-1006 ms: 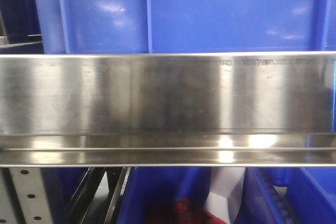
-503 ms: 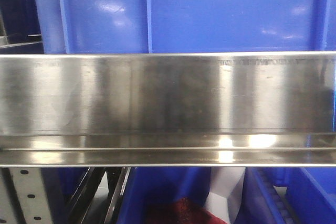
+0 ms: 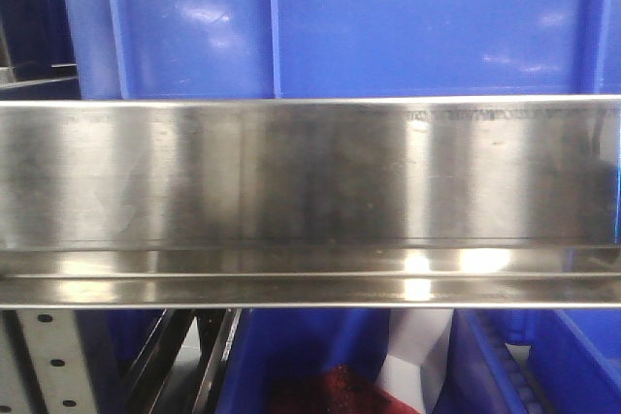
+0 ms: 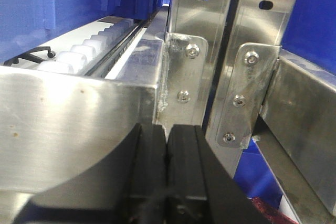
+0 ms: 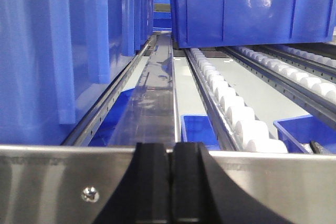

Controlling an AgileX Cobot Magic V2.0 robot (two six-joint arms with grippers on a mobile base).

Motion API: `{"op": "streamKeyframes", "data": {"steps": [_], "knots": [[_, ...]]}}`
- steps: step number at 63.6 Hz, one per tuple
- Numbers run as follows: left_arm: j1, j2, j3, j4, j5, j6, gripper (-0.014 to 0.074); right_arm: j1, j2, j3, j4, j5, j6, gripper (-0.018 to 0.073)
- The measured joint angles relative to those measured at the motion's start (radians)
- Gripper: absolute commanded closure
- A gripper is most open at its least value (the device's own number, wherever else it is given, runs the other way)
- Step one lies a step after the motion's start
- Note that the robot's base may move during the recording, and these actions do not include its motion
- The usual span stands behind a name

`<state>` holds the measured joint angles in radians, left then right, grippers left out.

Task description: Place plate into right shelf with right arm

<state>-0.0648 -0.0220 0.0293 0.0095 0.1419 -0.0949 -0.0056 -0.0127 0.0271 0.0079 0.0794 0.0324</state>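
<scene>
The plate is out of view in every frame. The right shelf's tall steel front lip (image 3: 310, 176) fills the front view, with a big blue bin (image 3: 388, 21) above it. My right gripper (image 5: 172, 148) is shut and empty, its black tips level with the top edge of the shelf's steel lip (image 5: 63, 182), facing down a steel rail (image 5: 157, 87) between blue bins. My left gripper (image 4: 168, 129) is shut and empty, close to the corner of a steel lip (image 4: 73, 114) and bolted steel uprights (image 4: 191, 51).
White roller tracks (image 5: 231, 103) run back on the shelf beside a large blue bin (image 5: 252, 11). Small blue bins (image 5: 197, 129) sit on the level below. Perforated grey uprights (image 3: 39, 361) and more blue bins (image 3: 310, 356) show under the lip.
</scene>
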Motion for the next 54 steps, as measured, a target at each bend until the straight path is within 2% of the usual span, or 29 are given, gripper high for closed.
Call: {"op": "streamKeyframes", "data": {"steps": [54], "knots": [[0.0, 0.0, 0.0, 0.0, 0.0, 0.0, 0.0643, 0.0, 0.0, 0.0, 0.0, 0.0, -0.002, 0.0502]]}}
